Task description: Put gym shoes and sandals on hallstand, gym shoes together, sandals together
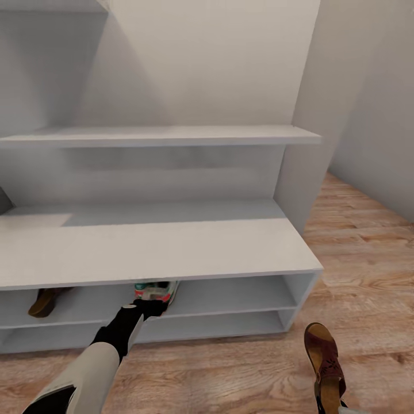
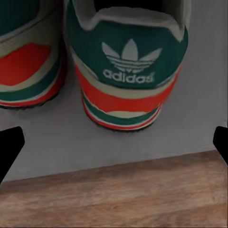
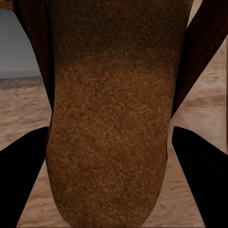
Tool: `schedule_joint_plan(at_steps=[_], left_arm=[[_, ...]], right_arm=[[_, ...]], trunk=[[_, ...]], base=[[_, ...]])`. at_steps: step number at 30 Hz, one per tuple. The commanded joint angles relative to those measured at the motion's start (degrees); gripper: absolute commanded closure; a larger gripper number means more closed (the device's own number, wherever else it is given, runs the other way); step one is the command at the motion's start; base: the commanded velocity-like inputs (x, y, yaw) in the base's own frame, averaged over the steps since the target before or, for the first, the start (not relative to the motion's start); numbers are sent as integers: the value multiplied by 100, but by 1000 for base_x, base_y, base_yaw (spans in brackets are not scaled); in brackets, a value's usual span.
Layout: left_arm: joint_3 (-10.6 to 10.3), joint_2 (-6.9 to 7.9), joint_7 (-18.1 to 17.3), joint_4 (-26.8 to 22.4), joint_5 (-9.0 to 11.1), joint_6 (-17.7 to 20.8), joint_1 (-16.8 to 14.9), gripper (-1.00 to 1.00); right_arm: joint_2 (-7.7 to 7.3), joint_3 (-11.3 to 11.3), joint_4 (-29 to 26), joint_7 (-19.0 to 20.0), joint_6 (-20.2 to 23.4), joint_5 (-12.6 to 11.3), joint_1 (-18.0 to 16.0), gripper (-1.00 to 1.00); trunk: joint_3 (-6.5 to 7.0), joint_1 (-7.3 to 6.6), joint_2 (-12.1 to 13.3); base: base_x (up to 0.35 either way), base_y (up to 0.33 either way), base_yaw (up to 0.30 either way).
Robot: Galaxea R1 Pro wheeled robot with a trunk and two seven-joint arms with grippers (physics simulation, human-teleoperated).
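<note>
On the upper shelf of the hallstand [image 1: 241, 293], near its front edge, the two gym shoes [image 2: 128, 66] sat side by side, as asked. The left gripper [image 2: 114, 147] had its fingers apart, empty. The right gripper [image 3: 114, 156] clamped a sandal [image 1: 325, 359] above the corridor floor [image 1: 368, 287]; the other sandal [image 1: 43, 302] sat toward the shelf's left end.

Bench top hides most of the gym shoes [image 1: 154, 290]; in the left wrist view one shoe [image 2: 28, 52] is cut off at the edge. The shelved sandal [image 1: 43, 301] shows partly under the bench top. The second sandal [image 1: 325, 368] runs off the frame, its grip seen in the right wrist view.
</note>
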Motion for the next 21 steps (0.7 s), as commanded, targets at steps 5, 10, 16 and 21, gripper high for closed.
schedule_joint_plan(at_steps=[5, 10, 16, 21], left_arm=[[48, -7, -47, -17, -54, 9, 4, -100], [48, -4, -54, -18, -54, -42, 11, -100], [148, 99, -103, 47, -46, -844, 389, -100], [266, 316, -133, 7, -10, -1300, 940, -100]], right_arm=[[1, -19, 4, -3, -18, 22, -3, 100], [2, -19, 4, -3, -18, 22, -3, 100], [2, -19, 4, -3, -18, 22, -3, 100], [2, -19, 5, -3, -18, 22, -3, 100]], trunk=[[-5, -4, -2], [-5, -4, -2], [-5, -4, -2], [-5, -4, -2]], base=[[-323, 83, 0], [-328, 93, 0], [-306, 172, 0], [-279, 217, 0]])
